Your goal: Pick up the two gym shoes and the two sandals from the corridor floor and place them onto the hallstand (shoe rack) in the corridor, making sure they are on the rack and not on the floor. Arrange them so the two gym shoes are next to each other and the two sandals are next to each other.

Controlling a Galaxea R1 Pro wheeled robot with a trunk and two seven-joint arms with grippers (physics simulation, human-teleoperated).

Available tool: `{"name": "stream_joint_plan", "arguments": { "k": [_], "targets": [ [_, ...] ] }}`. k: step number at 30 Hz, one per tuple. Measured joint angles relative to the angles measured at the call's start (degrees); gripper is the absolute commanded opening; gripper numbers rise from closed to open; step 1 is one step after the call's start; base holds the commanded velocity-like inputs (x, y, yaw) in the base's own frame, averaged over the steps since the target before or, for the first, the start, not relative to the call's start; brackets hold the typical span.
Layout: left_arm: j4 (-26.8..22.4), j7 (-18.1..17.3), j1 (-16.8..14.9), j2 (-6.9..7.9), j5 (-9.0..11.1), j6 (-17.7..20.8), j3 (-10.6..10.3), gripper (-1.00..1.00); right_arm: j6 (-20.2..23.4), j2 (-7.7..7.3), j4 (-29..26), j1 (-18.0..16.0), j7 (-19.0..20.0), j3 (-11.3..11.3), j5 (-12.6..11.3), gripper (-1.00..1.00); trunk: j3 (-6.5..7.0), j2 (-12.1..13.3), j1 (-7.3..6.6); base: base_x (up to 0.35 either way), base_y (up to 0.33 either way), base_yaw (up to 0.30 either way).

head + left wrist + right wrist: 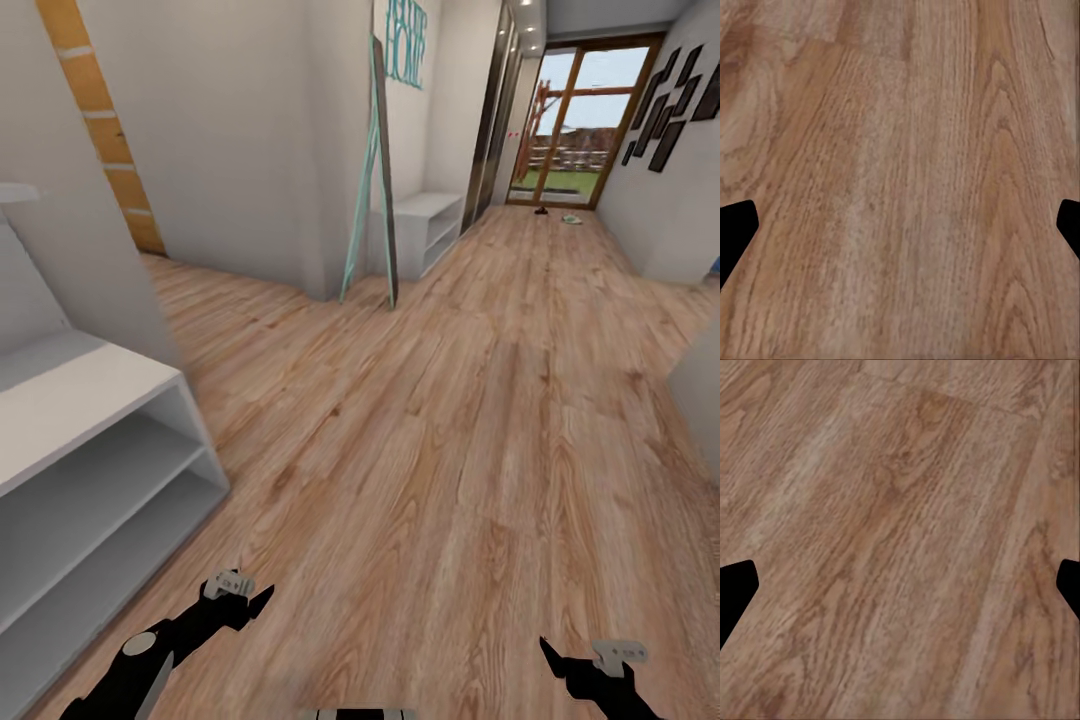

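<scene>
1. Far ahead of both end effectors, near the glazed door [570, 120], small dark and pale shapes [556, 214] lie on the corridor floor [470, 420], probably the shoes but too small to tell.
2. Left end effector [243, 596] and right end effector [575, 660] hang over bare planks, fingers spread apart, empty.
3. Beside the left end effector stands a pale shoe rack [90, 470]; a second one [425, 225] stands further ahead, near the mirror [375, 170].
4. Judging by the task, the shoes should be light and soft; pinch a heel collar or strap.

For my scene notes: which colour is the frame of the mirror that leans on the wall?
Teal; the mirror frame shows best in the head view.
</scene>
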Motion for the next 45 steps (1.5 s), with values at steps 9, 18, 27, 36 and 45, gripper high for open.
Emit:
{"name": "stream_joint_plan", "arguments": {
  "k": [9,18,27,36,45],
  "targets": [
    [-0.02,0.0,0.0,0.0,0.0,0.0,0.01,1.0,-0.01,0.0,0.03,0.0,0.0,0.0,0.0,1.0,0.0,0.0,0.0,0.338,-0.07,-0.281],
    [-0.07,-0.01,0.0,0.0,0.0,0.02,0.1,1.0,-0.01,0.0,0.07,0.0,0.0,0.0,0.0,1.0,0.0,0.0,0.0,0.338,-0.015,-0.281],
    [-0.4,0.07,0.0,0.23,-0.06,0.06,0.1,1.0,0.01,0.0,0.08,0.0,0.0,0.0,0.0,1.0,0.0,0.0,0.0,0.339,-0.001,-0.281],
    [-0.35,0.08,0.01,0.27,-0.08,0.09,0.11,1.0,-0.06,-0.01,0.09,-0.01,0.06,0.0,0.0,1.0,0.0,0.0,0.0,0.339,0.0,-0.219],
    [-0.09,0.1,0.02,0.19,-0.13,0.03,0.11,1.0,-0.13,-0.08,-0.11,-0.02,0.17,0.0,0.04,1.0,0.0,0.0,0.0,0.339,0.0,-0.022]
  ]
}}
